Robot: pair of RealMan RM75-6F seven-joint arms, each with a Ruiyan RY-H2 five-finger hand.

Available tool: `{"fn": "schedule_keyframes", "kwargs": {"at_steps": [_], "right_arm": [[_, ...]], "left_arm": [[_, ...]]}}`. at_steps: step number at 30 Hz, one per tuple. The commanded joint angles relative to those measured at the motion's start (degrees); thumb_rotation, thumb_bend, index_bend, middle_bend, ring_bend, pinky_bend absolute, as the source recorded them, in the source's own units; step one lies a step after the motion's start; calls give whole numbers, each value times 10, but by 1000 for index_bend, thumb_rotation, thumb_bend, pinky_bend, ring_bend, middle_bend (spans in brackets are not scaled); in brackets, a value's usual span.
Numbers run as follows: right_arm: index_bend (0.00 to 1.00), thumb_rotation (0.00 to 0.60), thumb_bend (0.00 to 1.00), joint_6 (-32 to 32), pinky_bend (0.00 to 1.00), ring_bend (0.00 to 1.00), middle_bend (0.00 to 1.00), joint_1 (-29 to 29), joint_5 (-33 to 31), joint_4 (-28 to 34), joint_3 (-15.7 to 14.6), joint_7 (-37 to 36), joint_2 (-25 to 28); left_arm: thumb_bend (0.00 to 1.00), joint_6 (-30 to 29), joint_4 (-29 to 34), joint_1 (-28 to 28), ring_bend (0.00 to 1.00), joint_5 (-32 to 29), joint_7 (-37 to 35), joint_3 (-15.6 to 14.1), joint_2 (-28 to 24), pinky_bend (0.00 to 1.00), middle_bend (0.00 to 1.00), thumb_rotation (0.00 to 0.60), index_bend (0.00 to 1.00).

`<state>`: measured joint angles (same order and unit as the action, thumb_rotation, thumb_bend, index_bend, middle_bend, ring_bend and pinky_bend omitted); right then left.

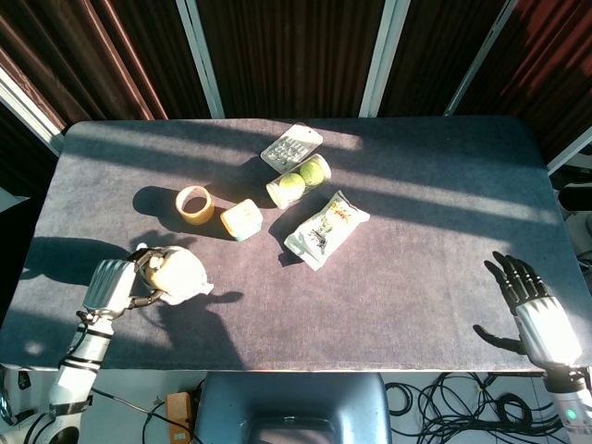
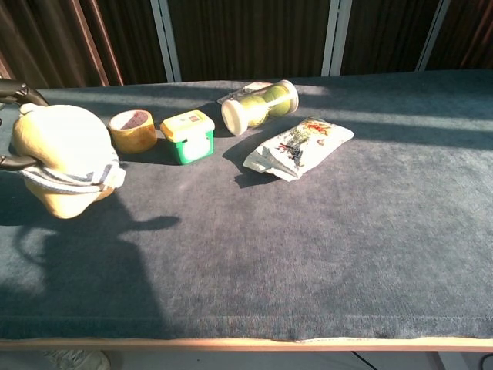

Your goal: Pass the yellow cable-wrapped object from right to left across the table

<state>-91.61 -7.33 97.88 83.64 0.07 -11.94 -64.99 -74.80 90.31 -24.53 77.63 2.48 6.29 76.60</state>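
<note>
Head view looks steeply down from above the near edge, covering the whole grey felt-covered table (image 1: 416,296). Chest view sits low at that edge, facing across toward the dark curtained windows (image 2: 246,35). Both share the tabletop's middle clutter.

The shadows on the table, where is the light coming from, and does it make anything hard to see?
Head view: bright sun stripes cross the table, and the tape roll casts its shadow leftward. Chest view: the yellow object glares pale in the sun, washing out its wrapping, and its shadow falls on the cloth below; the left hand is almost cut off at the frame edge.
</note>
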Motion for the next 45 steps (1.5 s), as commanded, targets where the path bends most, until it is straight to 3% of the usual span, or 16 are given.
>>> {"fn": "schedule_keyframes", "kwargs": {"at_steps": [1,3,6,9,11,14,16,25,31,35,40,45], "right_arm": [[0,600,0,1,93,0,0,-1,0,0,1,4,-1],[0,600,0,5,93,0,0,-1,0,0,0,7,-2],[0,600,0,11,93,0,0,-4,-1,1,0,14,-3],[0,600,0,13,93,0,0,-3,-1,2,-1,16,-2],[0,600,0,13,93,0,0,-3,-1,2,-1,18,-3],[0,600,0,13,93,0,0,-3,0,1,-1,18,-3],[0,600,0,15,93,0,0,-4,0,1,-2,19,-4],[0,600,0,19,93,0,0,-4,0,2,-4,25,-5],[0,600,0,19,94,0,0,-2,-1,4,-4,29,-6],[0,600,0,19,94,0,0,3,-9,4,-5,38,-8],[0,600,0,16,94,0,0,16,-27,15,-2,68,-10],[0,600,0,19,94,0,0,24,-33,29,-7,77,1]], "left_arm": [[379,-15,-33,18,930,6,-23,-12,1,947,1000,600,896],[352,-22,-59,24,914,16,-38,-17,14,934,993,600,869],[314,-28,-98,29,829,34,-63,-24,35,867,872,600,717],[287,-8,-119,27,582,47,-90,-37,38,695,563,600,462],[273,12,-119,25,345,48,-98,-45,28,523,306,600,250],[266,24,-109,25,127,53,-104,-51,12,379,64,600,33],[262,16,-108,28,38,60,-106,-51,5,334,6,600,0],[252,-64,-85,71,0,80,-96,-49,-34,303,0,600,0],[252,-161,-45,129,0,103,-59,-56,-73,295,0,600,0],[252,-240,-87,173,0,148,-54,-73,-60,253,0,600,0],[253,-261,-101,202,2,168,-24,-94,-65,219,0,600,0],[253,-241,-56,223,14,154,9,-109,-91,212,9,600,0]]}}
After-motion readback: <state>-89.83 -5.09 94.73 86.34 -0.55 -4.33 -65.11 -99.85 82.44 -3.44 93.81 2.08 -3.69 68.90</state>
